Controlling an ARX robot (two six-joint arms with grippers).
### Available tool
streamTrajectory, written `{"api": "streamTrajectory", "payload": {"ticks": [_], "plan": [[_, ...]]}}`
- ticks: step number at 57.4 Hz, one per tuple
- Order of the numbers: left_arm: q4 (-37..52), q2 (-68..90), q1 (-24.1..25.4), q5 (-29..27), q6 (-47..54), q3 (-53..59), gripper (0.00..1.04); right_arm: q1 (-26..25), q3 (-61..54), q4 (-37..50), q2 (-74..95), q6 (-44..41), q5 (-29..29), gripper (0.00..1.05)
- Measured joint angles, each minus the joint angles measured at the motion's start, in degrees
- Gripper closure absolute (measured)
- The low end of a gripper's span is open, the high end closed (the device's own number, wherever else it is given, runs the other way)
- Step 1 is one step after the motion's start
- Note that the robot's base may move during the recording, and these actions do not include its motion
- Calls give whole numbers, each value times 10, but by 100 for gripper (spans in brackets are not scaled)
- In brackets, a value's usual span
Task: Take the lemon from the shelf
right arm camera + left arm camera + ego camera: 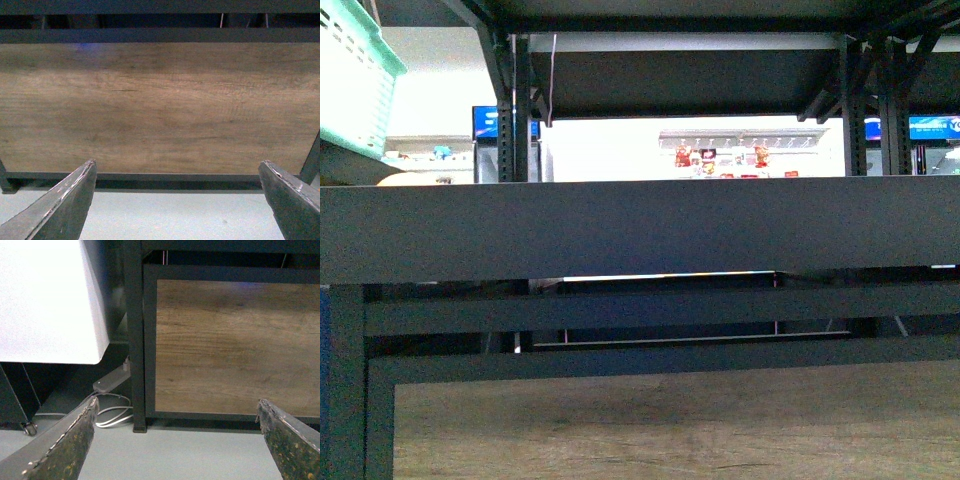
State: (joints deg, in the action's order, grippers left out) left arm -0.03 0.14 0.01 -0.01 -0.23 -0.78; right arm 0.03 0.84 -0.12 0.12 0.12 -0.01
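The lemon is out of view in every frame. The black shelf [620, 235] fills the front view: a wide dark front lip runs across the middle, with perforated uprights behind it. Neither arm shows in the front view. My left gripper [177, 412] is open and empty, low over the grey floor, facing the shelf's bottom wooden panel [235, 345] and a black leg [135, 340]. My right gripper [177, 172] is open too, with nothing between its fingers, facing the same kind of wooden panel [160, 105] in its dark frame.
A mint-green basket [355, 70] hangs at the upper left of the front view. In the left wrist view a white box [47, 300] stands beside the shelf leg, with a white power strip [111, 380] and coiled cable [115, 415] on the floor.
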Motion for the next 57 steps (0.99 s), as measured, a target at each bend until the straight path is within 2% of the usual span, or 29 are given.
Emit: {"api": "streamTrajectory", "payload": {"ticks": [57], "plan": [[0, 0, 0, 0, 0, 0, 8, 0, 0, 0, 0, 0, 0, 7]]}}
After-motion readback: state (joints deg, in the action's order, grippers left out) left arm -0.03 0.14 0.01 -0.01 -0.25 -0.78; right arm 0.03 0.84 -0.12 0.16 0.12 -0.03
